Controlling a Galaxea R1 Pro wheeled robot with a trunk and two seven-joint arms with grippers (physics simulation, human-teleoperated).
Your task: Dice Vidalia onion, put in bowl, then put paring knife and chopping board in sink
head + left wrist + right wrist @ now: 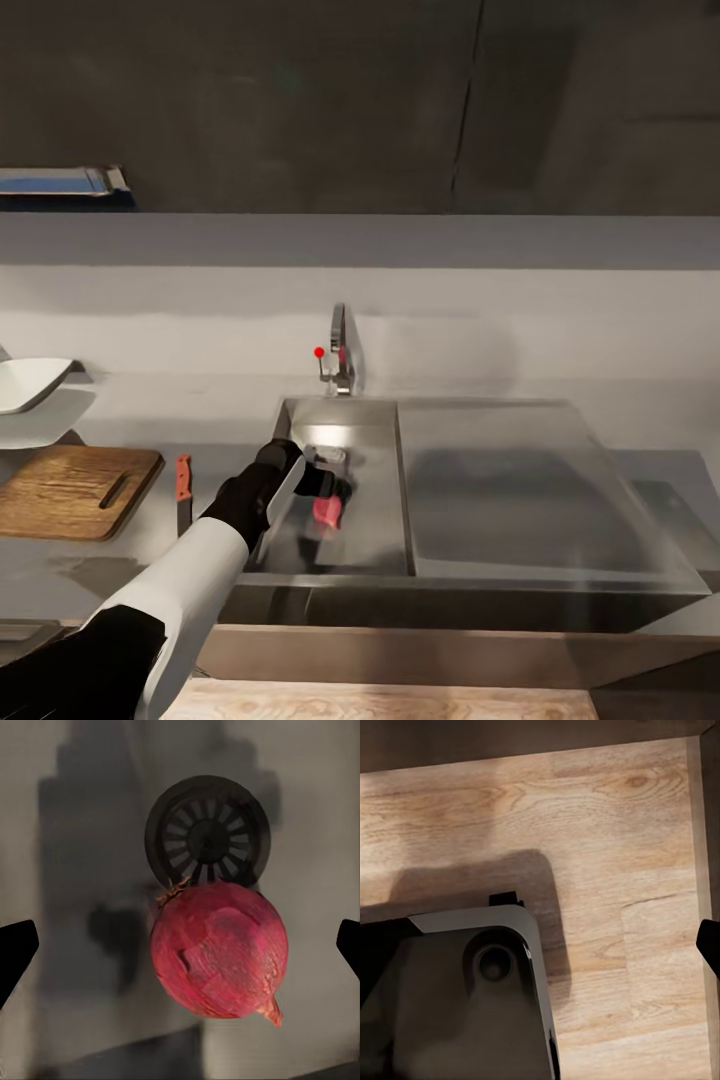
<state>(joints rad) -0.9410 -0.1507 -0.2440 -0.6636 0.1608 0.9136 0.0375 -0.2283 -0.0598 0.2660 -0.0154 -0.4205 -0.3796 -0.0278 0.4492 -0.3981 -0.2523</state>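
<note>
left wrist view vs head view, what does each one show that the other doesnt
Left wrist view alone: the round drain with its slotted grate just beyond the onion, the onion's papery skin and pointed tip, and the two dark fingertips spread wide on either side without touching it.

Head view alone: the tap with its red knob, the drainboard, and on the counter the chopping board, the red-handled knife and the white bowl.

Both: the onion on the sink floor with the left gripper over it.
</note>
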